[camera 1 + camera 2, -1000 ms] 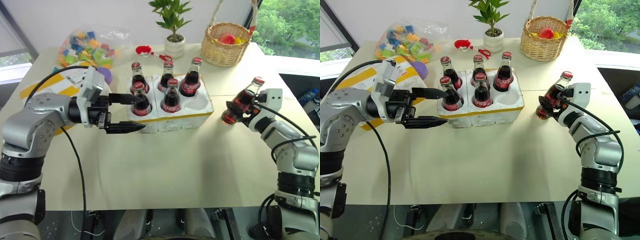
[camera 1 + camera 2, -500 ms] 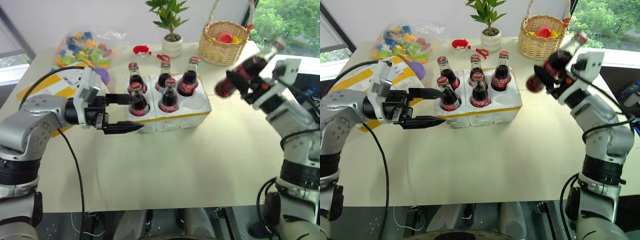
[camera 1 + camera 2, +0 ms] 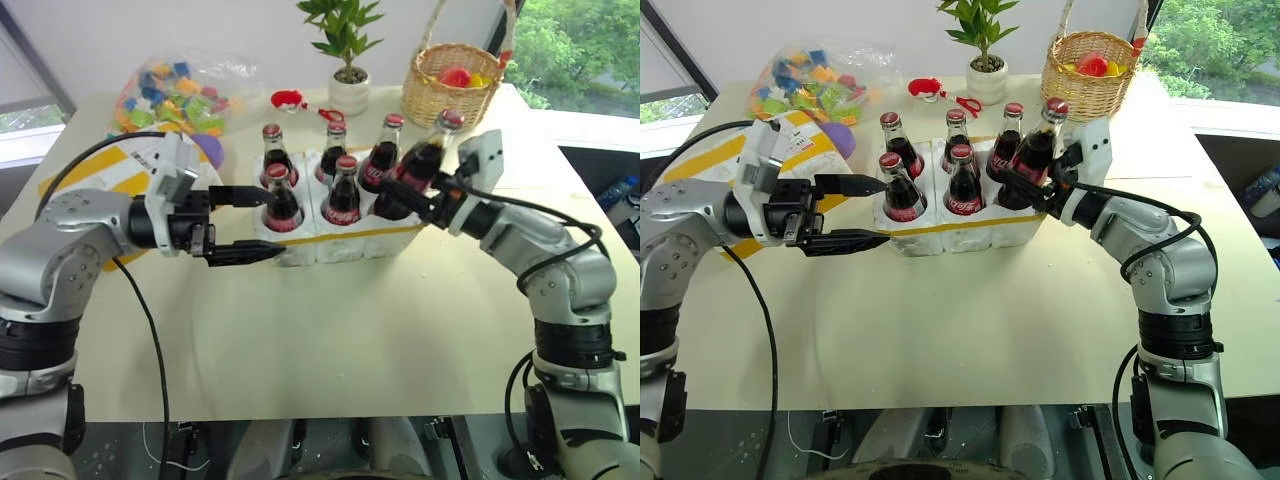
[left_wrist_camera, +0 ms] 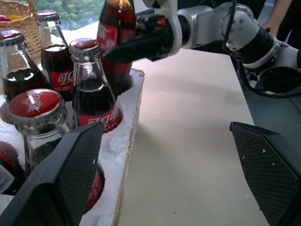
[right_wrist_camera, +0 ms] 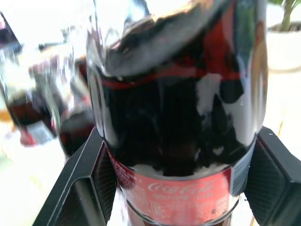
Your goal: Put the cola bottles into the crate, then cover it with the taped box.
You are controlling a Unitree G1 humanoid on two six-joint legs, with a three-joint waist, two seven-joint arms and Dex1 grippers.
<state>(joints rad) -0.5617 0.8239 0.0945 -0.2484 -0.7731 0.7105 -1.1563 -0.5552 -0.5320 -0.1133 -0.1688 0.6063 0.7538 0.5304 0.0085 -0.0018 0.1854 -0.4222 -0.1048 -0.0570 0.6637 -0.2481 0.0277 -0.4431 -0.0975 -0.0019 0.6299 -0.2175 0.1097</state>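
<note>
Six bottles in all: five stand in the crate [image 3: 340, 235] on the bench [image 3: 400, 320], three in the far row and two in the near row, and the sixth bottle [image 3: 412, 172] is clamped in the right pincer [image 3: 408, 198], tilted over the crate's near right well. The left pincer [image 3: 262, 225] stands wide and empty, level, its far finger just by the near-left bottle [image 3: 281, 199] and its near finger at the crate's left front side. One taped box [image 3: 120, 175] lies behind the left arm. A basket [image 3: 456, 85], a potted plant [image 3: 348, 60] and a bag of coloured blocks [image 3: 175, 95] sit at the far edge. The left wrist view shows the held bottle's base low over its well; the right wrist view shows its label close between the fingers [image 5: 80, 188].
</note>
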